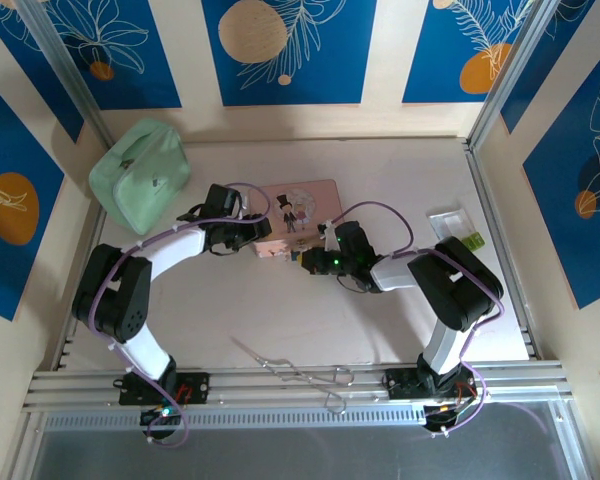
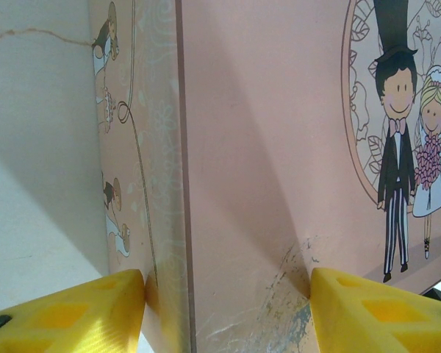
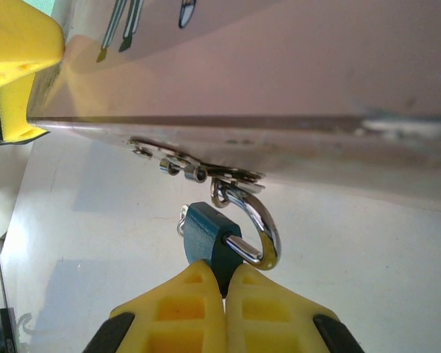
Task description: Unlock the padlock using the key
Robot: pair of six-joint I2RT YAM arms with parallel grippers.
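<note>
A tiny blue padlock (image 3: 206, 237) hangs by its silver shackle (image 3: 263, 220) from the hasp on the front edge of the pink picture box (image 1: 298, 212). My right gripper (image 3: 226, 276) is shut on the lower end of the padlock's body, its yellow fingers (image 3: 184, 309) pressed together there. It sits at the box's front edge (image 1: 303, 258). A small silvery bit (image 3: 181, 219) peeks from behind the padlock; I cannot tell whether it is the key. My left gripper (image 2: 228, 309) clamps the pink box (image 2: 264, 147) at its near left corner (image 1: 257, 240).
A mint green pouch (image 1: 140, 172) lies at the back left. Long wire forceps (image 1: 300, 372) rest near the front rail. A small white tray (image 1: 453, 222) holding a green item sits at the right. Aluminium posts frame the table's sides.
</note>
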